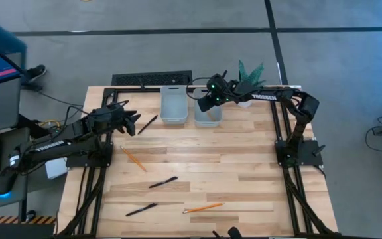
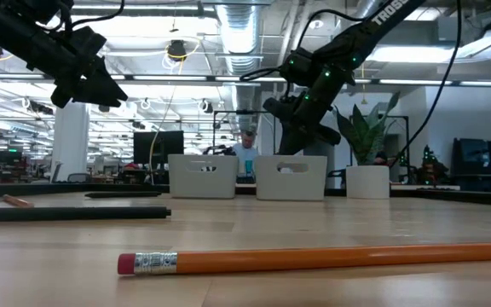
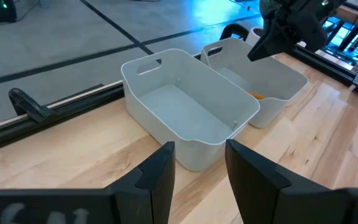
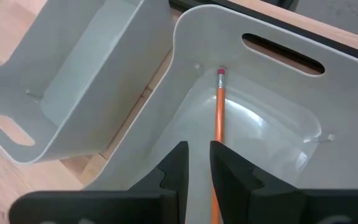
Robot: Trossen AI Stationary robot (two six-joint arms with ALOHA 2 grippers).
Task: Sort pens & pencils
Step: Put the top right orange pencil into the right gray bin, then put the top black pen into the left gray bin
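Three black pens lie flat on the table: one [image 1: 148,124] beside my left gripper [image 1: 130,121], the other two [image 1: 162,182] [image 1: 141,209] toward the near edge. Two orange pencils [image 1: 133,159] [image 1: 203,208] also lie on the wood. A third pencil [image 4: 218,106] lies inside the right grey tray [image 1: 207,114], its eraser end by the wall with the handle slot. My right gripper [image 4: 199,146] hovers over that tray, open by a narrow gap and touching nothing. My left gripper [image 3: 201,165] is open above the table, facing the left tray [image 3: 185,106], which holds nothing.
A potted plant [image 1: 247,85] stands at the far edge, right of the trays. A black bar [image 1: 151,79] lies along the far edge behind the left tray. Bare wood stretches across the middle and right of the table [image 1: 257,179].
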